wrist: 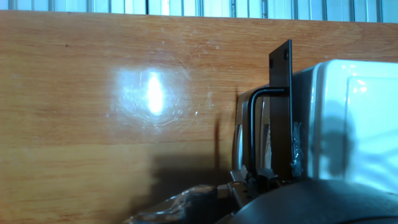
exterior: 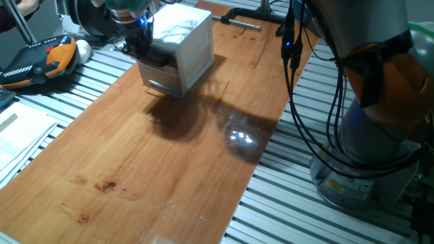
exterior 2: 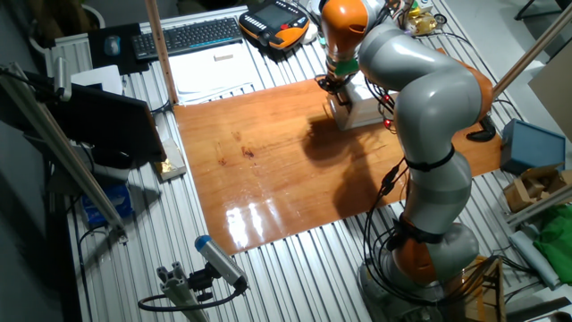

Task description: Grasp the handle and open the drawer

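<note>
One fixed view showed one arm [exterior: 380,74], one gripper [exterior: 137,42] and one white cabinet [exterior: 180,47] on one wooden board [exterior: 169,169]. The cabinet stood near the board's far end, close to its left edge, with two drawer fronts visible on its near-left face. The gripper was down against the upper front, hiding the handle in this view. One orange-and-black pendant [exterior: 37,61] lay on the slatted table beyond the board's left edge. The board was bare from the cabinet to its near edge.

Hand view showed the handle [wrist: 258,118] as a thin dark bent bar in front of the drawer [wrist: 239,140], whose pale front showed behind it. The handle's dark flat plate [wrist: 281,106] stood just beside the bar, towards the cabinet body. Whether the fingers were clenched on the handle could not be told.
</note>
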